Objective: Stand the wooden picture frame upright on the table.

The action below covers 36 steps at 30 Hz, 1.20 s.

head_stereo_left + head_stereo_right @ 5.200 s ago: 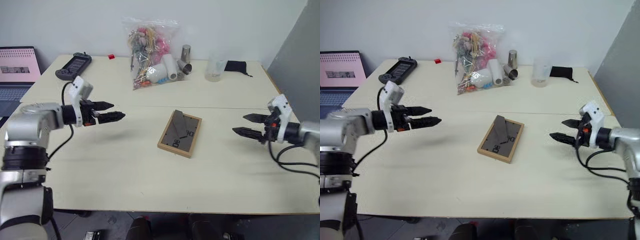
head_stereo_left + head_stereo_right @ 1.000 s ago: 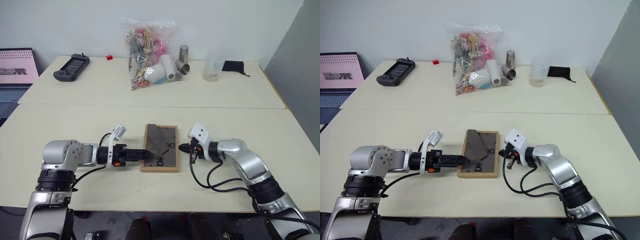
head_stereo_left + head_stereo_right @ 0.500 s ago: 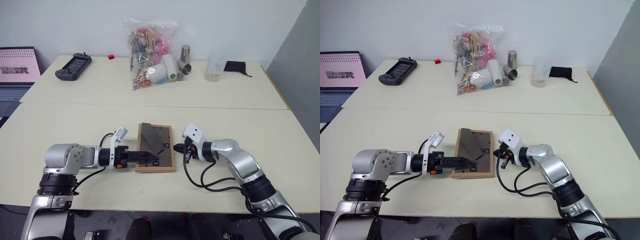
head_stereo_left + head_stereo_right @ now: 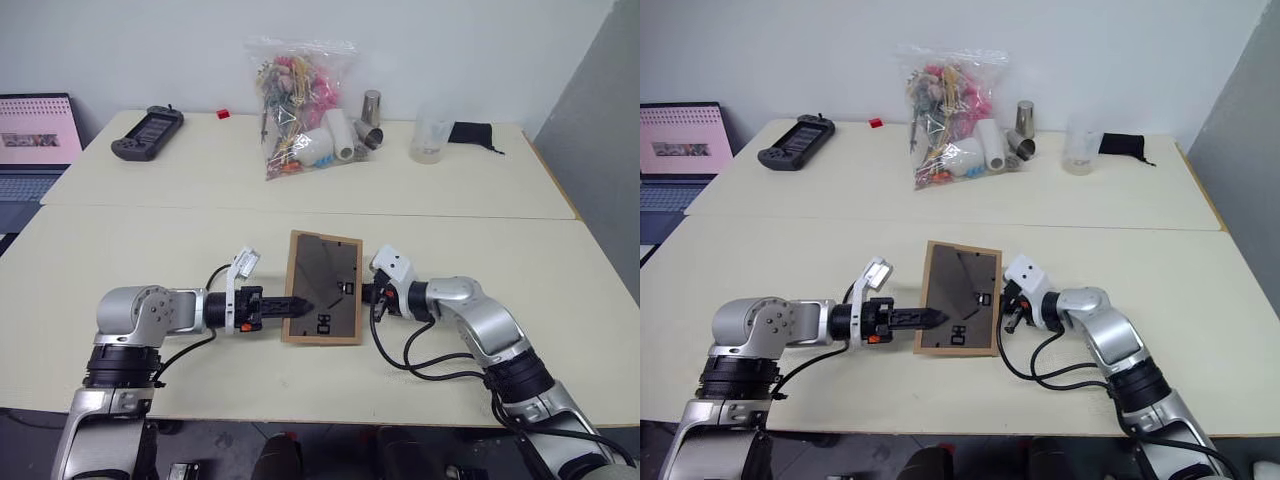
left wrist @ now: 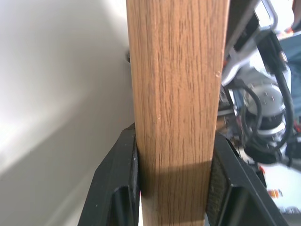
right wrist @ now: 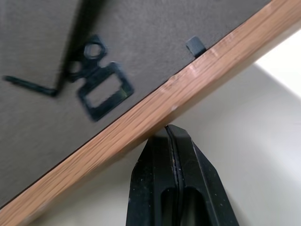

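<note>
A: Where is the wooden picture frame [image 4: 322, 290]?

B: Tilted up off the worktop [image 4: 500, 230] near its front edge, dark back facing the camera.

A: And the tools?

B: The left tool [image 4: 296, 304] pinches the frame's left edge between its fingers [image 5: 117, 188]. The right tool [image 6: 172, 136], fully closed, presses against the right edge.

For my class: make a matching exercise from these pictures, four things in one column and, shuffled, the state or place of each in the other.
Things:
1. wooden picture frame
2. left gripper
3. right gripper
4. plastic bag

States or places:
A. fingers shut, tips at the frame's edge
B. far side of the table, full of small items
C. clamped on the frame's wooden edge
D. grey back facing the camera

Pairs: 1-D, 2-C, 3-A, 4-B
</note>
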Tool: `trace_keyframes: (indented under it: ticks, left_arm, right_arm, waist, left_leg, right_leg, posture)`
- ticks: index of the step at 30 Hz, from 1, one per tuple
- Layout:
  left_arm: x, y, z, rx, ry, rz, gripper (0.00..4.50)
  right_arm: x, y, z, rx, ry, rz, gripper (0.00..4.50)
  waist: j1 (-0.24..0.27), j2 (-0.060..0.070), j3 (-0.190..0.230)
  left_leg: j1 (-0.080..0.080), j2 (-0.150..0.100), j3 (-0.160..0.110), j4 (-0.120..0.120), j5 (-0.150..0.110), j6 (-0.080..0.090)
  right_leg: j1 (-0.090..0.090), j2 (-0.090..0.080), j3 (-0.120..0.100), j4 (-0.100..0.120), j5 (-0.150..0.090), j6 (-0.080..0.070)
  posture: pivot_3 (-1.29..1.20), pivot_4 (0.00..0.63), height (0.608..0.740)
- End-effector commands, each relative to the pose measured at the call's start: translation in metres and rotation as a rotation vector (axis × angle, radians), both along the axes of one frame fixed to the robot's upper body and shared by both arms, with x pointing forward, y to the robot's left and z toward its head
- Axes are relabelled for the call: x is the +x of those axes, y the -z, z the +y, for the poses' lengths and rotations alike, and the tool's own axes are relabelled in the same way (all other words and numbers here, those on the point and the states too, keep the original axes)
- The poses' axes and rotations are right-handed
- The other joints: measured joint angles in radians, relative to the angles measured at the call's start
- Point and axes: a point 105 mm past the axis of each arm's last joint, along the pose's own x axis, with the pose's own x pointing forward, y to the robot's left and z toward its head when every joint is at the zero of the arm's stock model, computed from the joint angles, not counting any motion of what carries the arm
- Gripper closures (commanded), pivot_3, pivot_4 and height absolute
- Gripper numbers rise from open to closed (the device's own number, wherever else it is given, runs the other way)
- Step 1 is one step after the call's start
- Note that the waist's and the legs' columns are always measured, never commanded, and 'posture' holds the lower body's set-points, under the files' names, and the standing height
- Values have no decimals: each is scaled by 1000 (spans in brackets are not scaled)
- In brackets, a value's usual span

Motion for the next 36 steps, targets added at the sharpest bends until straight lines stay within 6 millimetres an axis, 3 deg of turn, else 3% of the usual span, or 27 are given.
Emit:
trace_keyframes:
  ticks: [1,4,7,12,20,27,36]
  left_arm:
    - [22,-38,13,-37,-94,-150,3206]
    - [25,-54,15,-42,-104,-224,3206]
    - [30,-66,17,-23,-130,-316,3206]
    - [34,-73,14,-24,-158,-391,3206]
    - [30,-77,7,-9,-125,-425,3206]
    - [27,-78,2,-10,-101,-438,3206]
    - [25,-76,0,-4,-93,-436,3206]
  right_arm:
    - [5,-25,-28,45,36,-25,4500]
    - [6,-44,-47,79,52,-17,4003]
    - [2,-77,-50,200,22,4,3272]
    - [-3,-125,-25,377,-60,1,2017]
    - [3,-135,19,380,-130,-34,67]
    - [5,-137,51,372,-182,-73,11]
    - [-16,-139,82,376,-332,-84,11]
  waist:
    - [0,0,0]
    - [0,0,0]
    - [-5,0,0]
    - [-12,0,0]
    - [-7,0,0]
    - [-6,0,0]
    - [-3,0,0]
  left_leg:
    - [0,0,0,0,0,0]
    - [-1,0,0,0,0,0]
    - [-1,0,0,-1,0,0]
    - [0,1,0,-1,0,0]
    - [-2,0,0,-1,0,0]
    - [-2,1,0,-1,0,0]
    - [-7,1,0,-1,0,0]
  right_leg:
    - [0,0,0,0,0,0]
    - [-1,0,0,-1,0,0]
    - [-1,0,0,-2,0,0]
    - [-1,0,0,-1,0,0]
    - [-2,0,0,-2,0,0]
    - [-3,0,0,-1,0,0]
    - [-9,0,0,1,0,0]
  posture:
    - [0,150,740]
    - [0,150,740]
    - [0,150,740]
    - [0,150,740]
    - [0,150,740]
    - [0,150,740]
    - [0,150,740]
